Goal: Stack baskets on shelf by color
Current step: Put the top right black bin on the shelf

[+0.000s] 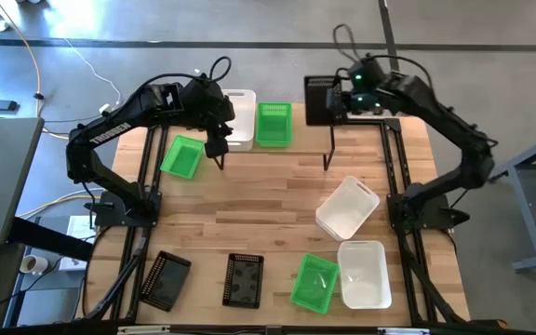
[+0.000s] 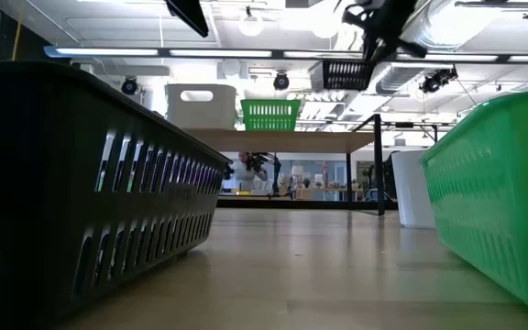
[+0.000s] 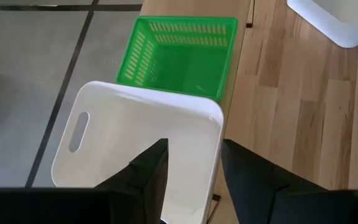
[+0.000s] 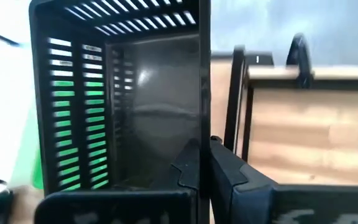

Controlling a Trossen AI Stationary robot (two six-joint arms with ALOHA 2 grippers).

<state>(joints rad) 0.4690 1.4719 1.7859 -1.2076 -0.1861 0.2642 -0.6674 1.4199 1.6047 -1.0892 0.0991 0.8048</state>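
The shelf (image 2: 310,139) stands at the table's far edge. On its left part sit a white basket (image 1: 241,116) and, beside it, a green basket (image 1: 274,124), each on its base. My left gripper (image 3: 194,162) hangs open above the white basket's near end, with a fingertip on each side of one wall (image 3: 215,140). My right gripper (image 1: 331,104) is shut on a black basket (image 2: 348,73), which hangs in the air above the shelf's right end. My right gripper pinches one side wall (image 4: 201,134) of the black basket at its rim, with one finger (image 4: 188,171) inside the basket and one (image 4: 235,177) outside. The fingers slant down onto it from the right. The basket hangs tilted, clear of the shelf.
On the table lie a green basket (image 1: 182,156) at the left, two white baskets (image 1: 347,207) (image 1: 364,273) at the right, a green basket (image 1: 314,282) and two black baskets (image 1: 243,279) (image 1: 164,279) along the near edge. Bare wood shows in the middle.
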